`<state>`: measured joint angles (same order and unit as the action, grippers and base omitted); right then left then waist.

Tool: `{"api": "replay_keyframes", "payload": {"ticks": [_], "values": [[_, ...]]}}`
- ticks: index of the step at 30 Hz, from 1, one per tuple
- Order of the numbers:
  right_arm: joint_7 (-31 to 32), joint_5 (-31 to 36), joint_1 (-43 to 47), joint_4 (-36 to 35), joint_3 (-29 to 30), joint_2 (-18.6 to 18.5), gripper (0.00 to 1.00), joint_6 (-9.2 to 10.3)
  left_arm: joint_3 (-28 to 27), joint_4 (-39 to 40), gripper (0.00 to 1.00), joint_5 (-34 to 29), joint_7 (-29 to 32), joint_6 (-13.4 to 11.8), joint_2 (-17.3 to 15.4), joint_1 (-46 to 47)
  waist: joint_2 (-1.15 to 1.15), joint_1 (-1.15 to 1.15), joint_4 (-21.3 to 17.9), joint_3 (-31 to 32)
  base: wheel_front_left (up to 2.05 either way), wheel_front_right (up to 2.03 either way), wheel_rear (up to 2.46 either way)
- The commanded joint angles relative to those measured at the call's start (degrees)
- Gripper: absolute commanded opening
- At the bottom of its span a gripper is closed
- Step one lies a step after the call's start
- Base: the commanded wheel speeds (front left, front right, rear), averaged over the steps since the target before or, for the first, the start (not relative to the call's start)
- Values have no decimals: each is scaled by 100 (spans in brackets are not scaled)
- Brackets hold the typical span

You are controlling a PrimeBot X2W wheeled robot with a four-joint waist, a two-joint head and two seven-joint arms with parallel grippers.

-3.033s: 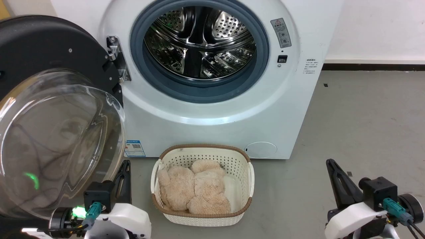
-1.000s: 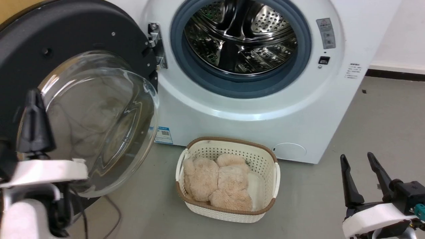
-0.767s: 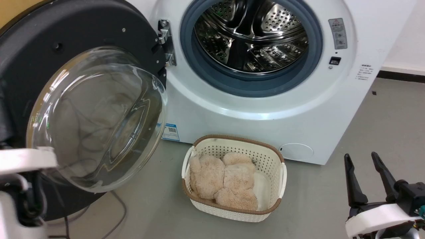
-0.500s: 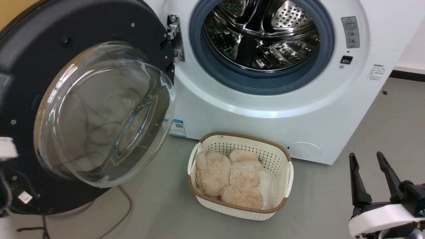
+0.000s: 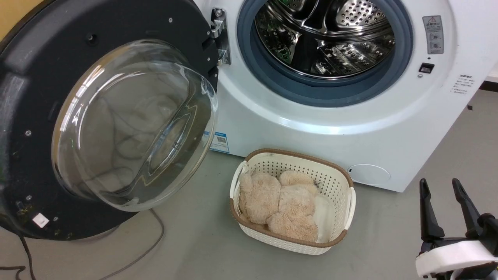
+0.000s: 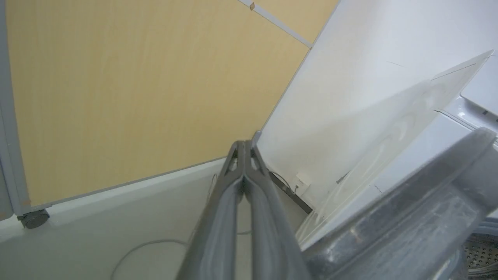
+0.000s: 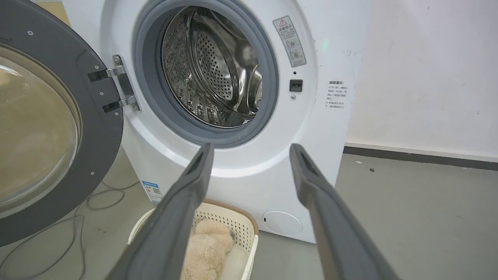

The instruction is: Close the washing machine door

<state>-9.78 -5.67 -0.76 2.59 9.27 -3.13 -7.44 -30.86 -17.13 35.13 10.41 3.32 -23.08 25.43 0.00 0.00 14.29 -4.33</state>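
The washing machine door (image 5: 23, 116) stands swung open at the left, a black ring around a bulging glass bowl (image 5: 132, 124), hung on a metal hinge (image 5: 221, 37). The white washing machine (image 5: 311, 128) shows its grey gasket (image 5: 249, 58) and steel drum (image 5: 330, 35). My right gripper (image 5: 438, 182) hangs open at the lower right, well clear of the machine; in its wrist view the right gripper (image 7: 251, 147) faces the opening, the door (image 7: 105, 128) to its left. My left gripper (image 6: 244, 146) is shut on nothing, behind the door, whose grey rim (image 6: 408, 217) crosses the corner.
A cream perforated basket (image 5: 295, 159) holding a beige plush toy (image 5: 280, 202) sits on the floor before the machine. A cable (image 5: 151, 241) trails under the door. A wood-coloured panel (image 6: 136, 85) and a caster (image 6: 34, 218) stand beyond the left gripper.
The head camera has turned left, so the whole picture slid right. The white left forearm has gone out past the left edge. The right gripper has opened.
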Motion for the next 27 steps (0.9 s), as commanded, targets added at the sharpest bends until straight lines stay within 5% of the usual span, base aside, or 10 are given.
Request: {"api": "replay_keyframes", "payload": {"ticks": [1, 11, 27], "values": [[-56, -75, -83, 15, 30, 17, 100, -3, -65, -49, 0, 75, 30, 58, -63, 99, 0, 0, 12, -10, 0, 0, 0], [-176, -102, -104, 70, 140, 19, 100, -3, 0, -157, 0, 1231, 1413, 233, -156, -289, 0, 0, 156, -69, 0, 0, 0], [-367, -182, -51, 150, 332, 22, 100, -4, 1145, 1893, 0, 3332, 3058, 335, -349, -1569, 0, 0, 539, -65, 0, 0, 0]]}}
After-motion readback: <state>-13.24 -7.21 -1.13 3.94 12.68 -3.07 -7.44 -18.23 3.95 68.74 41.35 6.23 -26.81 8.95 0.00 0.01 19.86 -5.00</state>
